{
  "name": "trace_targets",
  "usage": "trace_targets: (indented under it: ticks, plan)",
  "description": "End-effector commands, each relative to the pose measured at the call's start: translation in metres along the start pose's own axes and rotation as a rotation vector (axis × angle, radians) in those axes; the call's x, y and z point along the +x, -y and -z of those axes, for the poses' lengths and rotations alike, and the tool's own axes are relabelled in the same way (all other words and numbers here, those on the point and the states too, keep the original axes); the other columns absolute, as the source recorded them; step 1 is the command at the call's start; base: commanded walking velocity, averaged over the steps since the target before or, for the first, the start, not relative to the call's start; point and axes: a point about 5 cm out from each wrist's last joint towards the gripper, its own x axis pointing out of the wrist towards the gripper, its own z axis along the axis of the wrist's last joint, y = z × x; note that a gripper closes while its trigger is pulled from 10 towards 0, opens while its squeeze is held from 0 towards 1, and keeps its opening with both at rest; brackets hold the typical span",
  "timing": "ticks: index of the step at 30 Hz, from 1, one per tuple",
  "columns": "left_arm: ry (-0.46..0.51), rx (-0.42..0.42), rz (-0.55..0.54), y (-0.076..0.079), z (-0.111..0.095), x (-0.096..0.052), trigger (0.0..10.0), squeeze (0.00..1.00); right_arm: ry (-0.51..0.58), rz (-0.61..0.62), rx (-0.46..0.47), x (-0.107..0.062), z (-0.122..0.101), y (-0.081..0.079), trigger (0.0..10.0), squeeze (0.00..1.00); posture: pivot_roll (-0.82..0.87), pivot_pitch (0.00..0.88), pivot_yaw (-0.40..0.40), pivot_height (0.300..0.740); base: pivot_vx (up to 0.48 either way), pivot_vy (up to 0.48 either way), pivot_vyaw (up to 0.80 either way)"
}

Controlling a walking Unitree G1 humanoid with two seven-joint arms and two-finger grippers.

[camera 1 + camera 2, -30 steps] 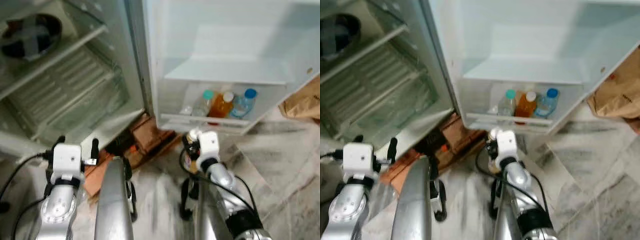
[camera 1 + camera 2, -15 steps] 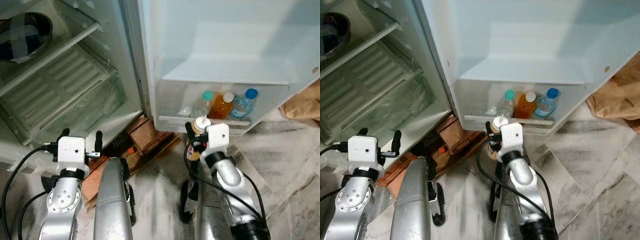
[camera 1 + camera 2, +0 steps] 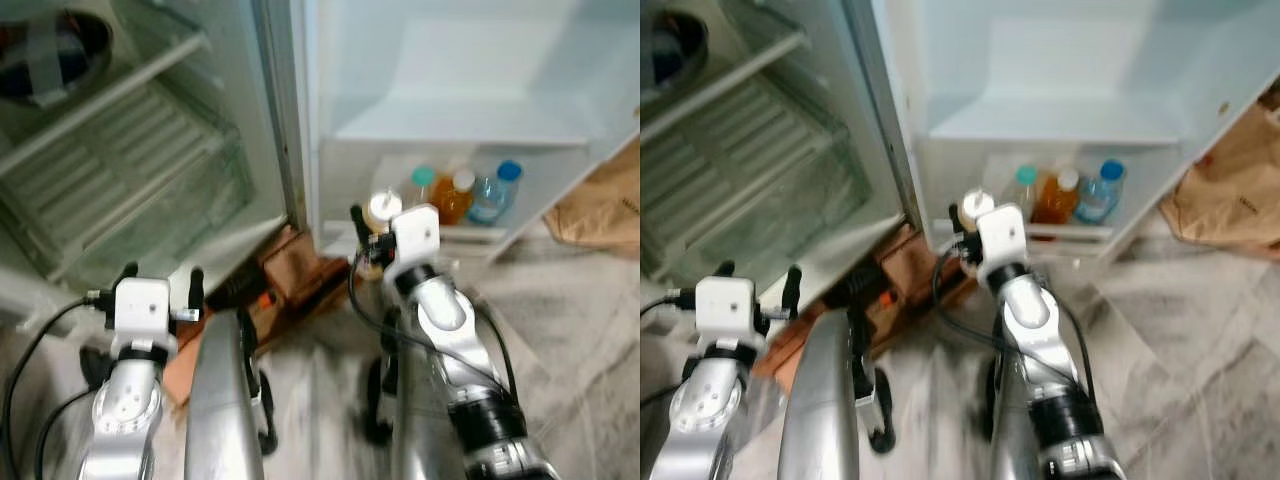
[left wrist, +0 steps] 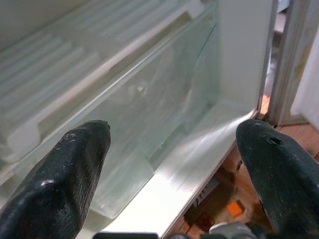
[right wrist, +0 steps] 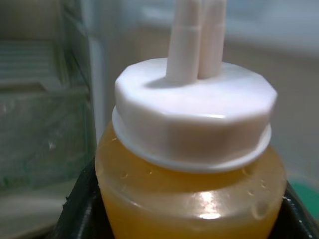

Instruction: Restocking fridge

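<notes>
My right gripper (image 3: pixel 372 238) is shut on an orange squeeze bottle (image 3: pixel 380 215) with a white cap, held up in front of the left end of the fridge door's bottom shelf (image 3: pixel 480 238). The right wrist view has the bottle's white cap (image 5: pixel 194 112) and orange body (image 5: pixel 192 199) close up between the fingers. On that shelf stand a teal-capped clear bottle (image 3: pixel 420 185), an orange bottle (image 3: pixel 458 195) and a blue-capped water bottle (image 3: pixel 495 192). My left gripper (image 3: pixel 158 288) is open and holds nothing, low before the fridge's clear crisper drawer (image 4: pixel 149 99).
The open fridge body (image 3: pixel 130 150) has glass shelves, with a dark bowl (image 3: pixel 55 45) on the upper one. Reddish bricks (image 3: pixel 300 270) lie under the fridge's corner. A brown paper bag (image 3: pixel 600 205) sits on the marble floor at the right.
My right arm has lifted the orange bottle up and toward the door shelf. The left gripper stays where it was. The view shifted and is blurred.
</notes>
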Motion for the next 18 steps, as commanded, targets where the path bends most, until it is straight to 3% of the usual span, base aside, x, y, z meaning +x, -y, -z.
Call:
trace_targets:
  ticks: [1,2,6,13,16,18]
  plan:
    - [-0.007,0.014,0.002,-0.003,0.001,-0.005,10.0,0.0,0.024,-0.003,-0.027,0.003,-0.002,-0.001,10.0,0.0,0.18,0.298,0.056,0.524,0.0,0.0,0.0]
    - [-0.007,0.014,0.003,-0.003,0.001,-0.005,10.0,0.0,0.055,0.019,-0.078,0.009,-0.007,0.003,10.0,0.0,0.18,0.301,0.057,0.524,0.0,0.0,0.0]
    - [-0.01,0.012,0.007,-0.003,0.001,-0.008,10.0,0.0,0.081,0.028,-0.081,0.02,-0.012,0.007,10.0,0.0,0.19,0.313,0.061,0.524,0.0,0.0,0.0]
    - [-0.017,0.015,0.011,-0.004,-0.003,-0.017,10.0,0.0,0.111,0.06,-0.208,0.037,-0.013,0.014,10.0,0.0,0.23,0.357,0.07,0.524,0.0,0.0,0.0]
    - [-0.033,0.018,0.017,-0.007,-0.004,-0.025,10.0,0.0,0.147,0.089,-0.331,0.044,-0.016,0.021,10.0,0.0,0.25,0.387,0.083,0.524,0.0,0.0,0.0]
    - [-0.046,0.02,0.025,-0.008,-0.003,-0.029,10.0,0.0,0.125,0.109,-0.325,0.046,-0.013,0.023,10.0,0.0,0.26,0.396,0.086,0.524,0.0,0.0,0.0]
